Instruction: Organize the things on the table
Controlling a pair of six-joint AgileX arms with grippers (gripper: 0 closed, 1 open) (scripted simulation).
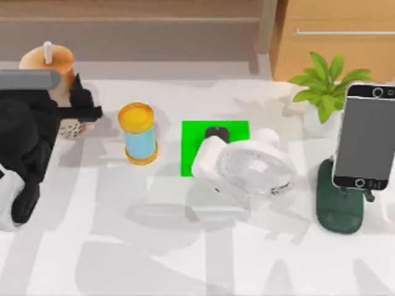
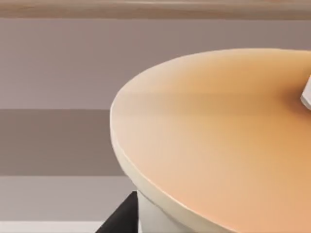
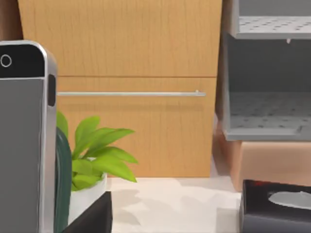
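Note:
The tall orange-beige bubble tea cup (image 1: pixel 57 75) with its white straw stands at the table's back left, and its lid (image 2: pixel 209 136) looms close in the left wrist view. My left gripper (image 1: pixel 86 103) is shut on the cup, its black fingers (image 1: pixel 84 113) across the body. The small black gadget (image 1: pixel 217 133) lies on the green patch (image 1: pixel 194 151). Overlapping that patch's right side is the white fan (image 1: pixel 253 168), lying tilted. At the right, the grey-screened smartphone (image 1: pixel 366 135) (image 3: pixel 22 145) leans upright on a dark green stand (image 1: pixel 338 206).
A blue can with an orange lid (image 1: pixel 139 132) stands between the cup and the patch. A potted plant (image 1: pixel 324 92) (image 3: pixel 92 160) sits at the back right. A dark tissue box (image 3: pixel 274 208) and grey shelves lie beyond. The white table (image 1: pixel 185 246) is bare in front.

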